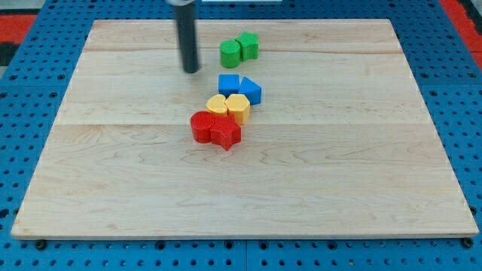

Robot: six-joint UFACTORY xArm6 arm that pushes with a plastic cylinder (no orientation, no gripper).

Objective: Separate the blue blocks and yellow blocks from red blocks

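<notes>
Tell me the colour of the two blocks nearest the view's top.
Green, clearest in the camera view.

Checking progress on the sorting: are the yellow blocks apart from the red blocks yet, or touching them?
Touching. The yellow blocks sit right against the red blocks, no gap showing. My tip is up-left, clear of them.

Block inventory on the surface, eight blocks total:

- Red: two, a red round block and a red star-shaped block.
- Yellow: two, a yellow rounded block and a yellow hexagonal block.
- Blue: two, a blue square block and a blue angular block.
- Green: two, a green round block and a green star-shaped block.
</notes>
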